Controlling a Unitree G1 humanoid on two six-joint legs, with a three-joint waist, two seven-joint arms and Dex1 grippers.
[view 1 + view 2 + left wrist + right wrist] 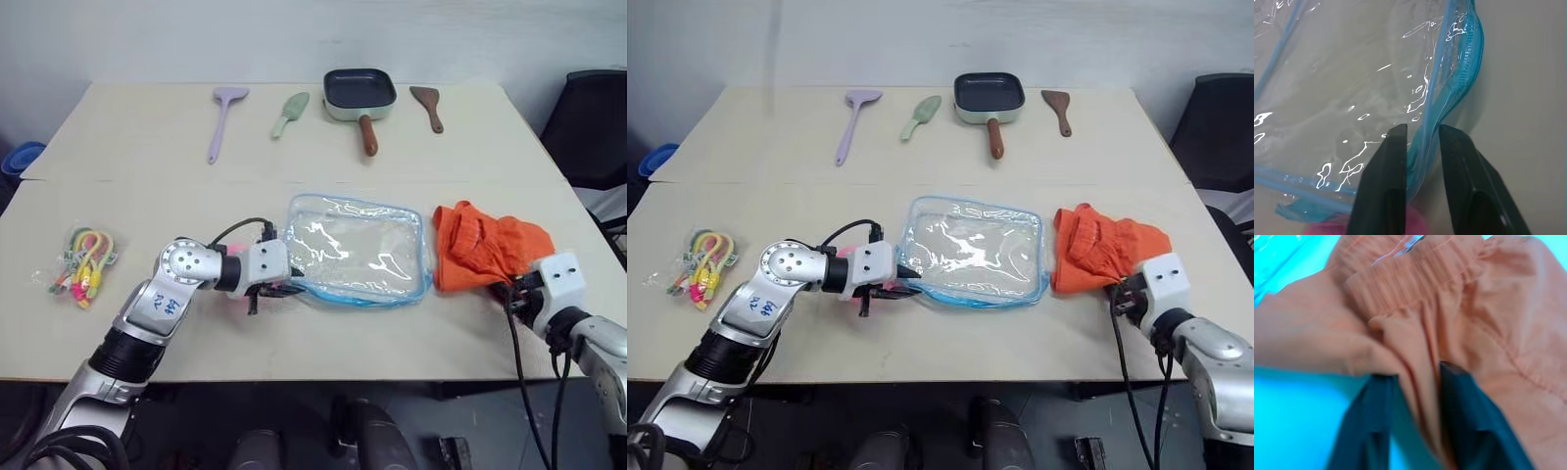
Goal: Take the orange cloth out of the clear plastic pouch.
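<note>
The bright orange soft cloth lay crumpled on the beige table, fully outside the clear, glossy plastic pouch with light-blue trim. Seen from the head, the cloth sat at 3 o'clock from the pouch, just beside its right edge, and the pouch looked empty and flat, with its long axis running from 9 to 3 o'clock across the table.

The right gripper was at the near right corner of the cloth, so the cloth lay at about 11 o'clock from it. In the right wrist view its two black fingers stood apart with a fold of the orange fabric between them; they looked loosened more than clenched, but I could not tell for certain if the fold was gripped or already released.

The left gripper was at the pouch's left end, at 9 o'clock from the pouch. Its fingers stood on both sides of the blue zipper edge with a visible gap, so I judged it as released or releasing, not pinching.

The right arm was clearly the nearer one to the cloth. In my judgement the task was practically done, and what remained was only to draw the right gripper back toward 5 o'clock without dragging the fold along.
</note>
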